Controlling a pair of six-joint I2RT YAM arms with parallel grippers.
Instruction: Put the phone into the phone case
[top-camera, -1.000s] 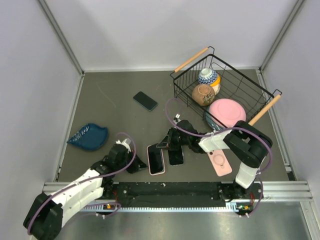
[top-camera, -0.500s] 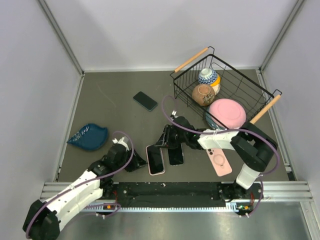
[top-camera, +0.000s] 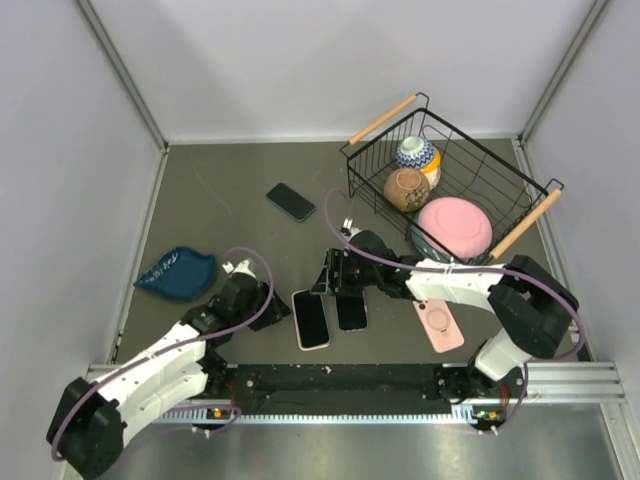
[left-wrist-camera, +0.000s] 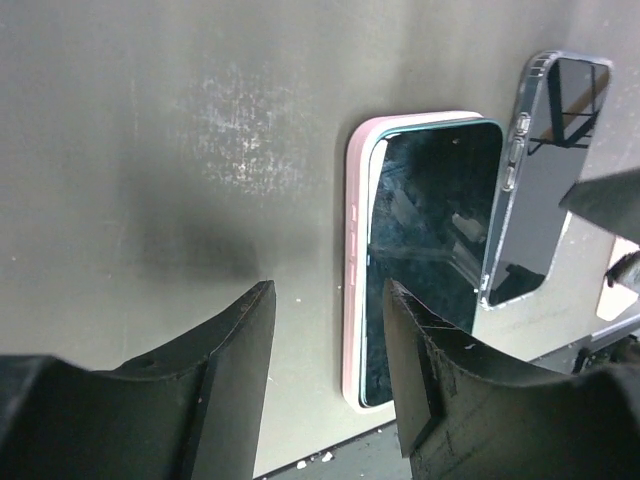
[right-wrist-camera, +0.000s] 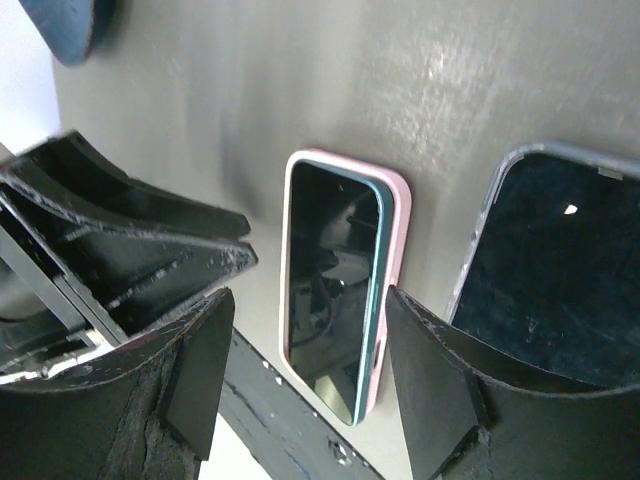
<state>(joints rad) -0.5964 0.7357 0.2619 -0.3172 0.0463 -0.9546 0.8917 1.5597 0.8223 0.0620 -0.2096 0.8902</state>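
Observation:
The phone (top-camera: 311, 320), dark-screened with a teal edge, lies face up inside the pink phone case (left-wrist-camera: 352, 250) near the table's front edge. In the right wrist view the phone (right-wrist-camera: 330, 270) shows its teal side along the case's right rim (right-wrist-camera: 396, 230). My left gripper (top-camera: 274, 312) hovers just left of the case, open and holding nothing (left-wrist-camera: 328, 300). Just behind the case's far end is my right gripper (top-camera: 328, 283), open above the phone (right-wrist-camera: 310, 310) and touching nothing.
A second phone in a clear case (top-camera: 351, 311) lies right beside the pink one. A pink case with a ring (top-camera: 437, 325) lies further right and a dark phone (top-camera: 290, 201) further back. A blue dish (top-camera: 177, 274) sits left. A wire basket (top-camera: 372, 190) of bowls stands back right.
Both grippers have gone from shut to open. The left one has drawn back to the left of the case, and the right one has risen a little.

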